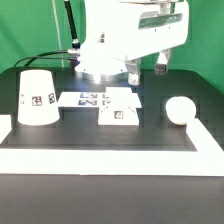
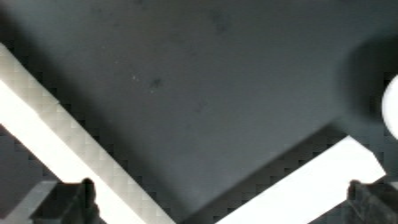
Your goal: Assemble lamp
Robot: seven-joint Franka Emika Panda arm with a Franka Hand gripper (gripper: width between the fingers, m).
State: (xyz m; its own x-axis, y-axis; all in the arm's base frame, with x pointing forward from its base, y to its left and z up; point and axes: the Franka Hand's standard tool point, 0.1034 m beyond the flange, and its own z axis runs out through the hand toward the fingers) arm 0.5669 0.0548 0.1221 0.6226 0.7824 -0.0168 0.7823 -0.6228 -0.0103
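Observation:
In the exterior view the white tapered shade (image 1: 38, 97) stands wide end down at the left, with square tags on its side. The flat square base (image 1: 118, 113) lies near the middle with a tag on its front side. The round-headed bulb (image 1: 180, 109) lies at the right. My gripper (image 1: 148, 68) hangs above the front right of the table, apart from all parts. In the wrist view the gripper (image 2: 219, 205) is open and empty, its fingertips (image 2: 68, 200) wide apart over dark table. A white curved edge there may be the bulb (image 2: 391, 105).
The marker board (image 1: 90, 99) lies flat between the shade and the base. A white border (image 1: 100, 160) runs along the front and sides of the black table. It shows in the wrist view as two slanted white bands (image 2: 54, 120). Cables hang at the back left (image 1: 68, 30).

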